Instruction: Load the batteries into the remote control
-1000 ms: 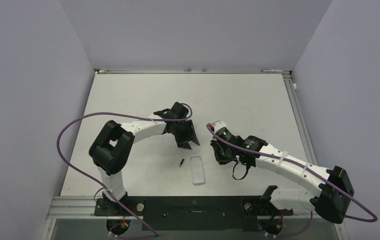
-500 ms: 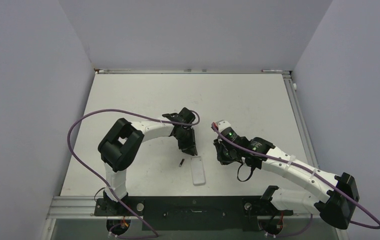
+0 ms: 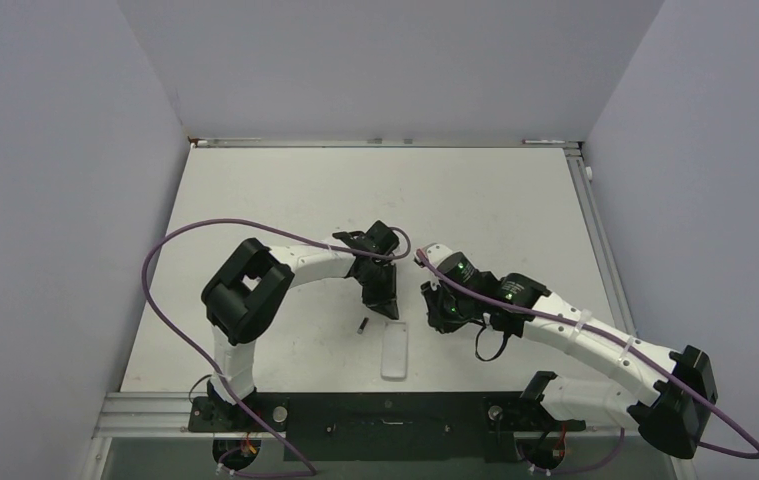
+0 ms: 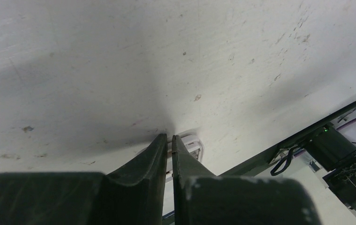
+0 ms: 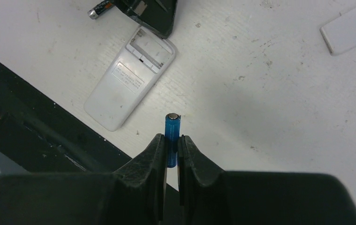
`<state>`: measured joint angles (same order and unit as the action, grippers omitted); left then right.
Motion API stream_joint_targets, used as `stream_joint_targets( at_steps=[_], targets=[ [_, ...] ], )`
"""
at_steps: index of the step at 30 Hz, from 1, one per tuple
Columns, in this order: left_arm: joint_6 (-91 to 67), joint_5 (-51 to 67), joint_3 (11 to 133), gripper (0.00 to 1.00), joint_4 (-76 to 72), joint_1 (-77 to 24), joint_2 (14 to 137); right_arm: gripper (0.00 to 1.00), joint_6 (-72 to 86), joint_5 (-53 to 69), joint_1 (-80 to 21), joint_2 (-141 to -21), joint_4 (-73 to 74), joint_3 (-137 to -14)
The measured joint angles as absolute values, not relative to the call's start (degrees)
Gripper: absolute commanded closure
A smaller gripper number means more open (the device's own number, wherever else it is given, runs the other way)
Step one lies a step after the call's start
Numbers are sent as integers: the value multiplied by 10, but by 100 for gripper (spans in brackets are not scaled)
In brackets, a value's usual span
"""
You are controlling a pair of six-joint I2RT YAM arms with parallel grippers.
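The white remote control (image 5: pixel 129 79) lies back-up near the table's front edge (image 3: pixel 395 350), its battery compartment (image 5: pixel 150 49) open and bare. My left gripper (image 3: pixel 387 308) is shut, its tips (image 4: pixel 169 138) resting at the compartment end of the remote control (image 4: pixel 193 143), with nothing seen between them. The dark battery (image 3: pixel 363 325) lies on the table just left of that end (image 5: pixel 100 9). My right gripper (image 5: pixel 171 139) hovers to the remote's right (image 3: pixel 437 318), shut on the blue battery (image 5: pixel 171 133), which sticks out past its fingertips.
A small loose white cover piece (image 5: pixel 349 28) lies on the table beyond my right gripper. The black base rail (image 3: pixel 385 410) runs along the near edge just below the remote. The table top is scuffed white (image 3: pixel 375 200).
My left gripper has shut and moved nearer, onto the remote's far end. The remote has shifted slightly toward the front edge. My right gripper still holds the blue battery.
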<state>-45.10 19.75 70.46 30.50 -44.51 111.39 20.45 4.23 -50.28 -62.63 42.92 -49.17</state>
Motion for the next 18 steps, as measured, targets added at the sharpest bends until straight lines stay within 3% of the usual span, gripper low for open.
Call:
stream_joint_targets(
  at_steps=[7,18],
  targets=[
    [-442,211,705,95,302,-448,1116,91,181,83,-503,-626,417,-512],
    [-429,211,706,81,319,-443,1105,91,116,111,-503,-644,400,-538]
  ],
)
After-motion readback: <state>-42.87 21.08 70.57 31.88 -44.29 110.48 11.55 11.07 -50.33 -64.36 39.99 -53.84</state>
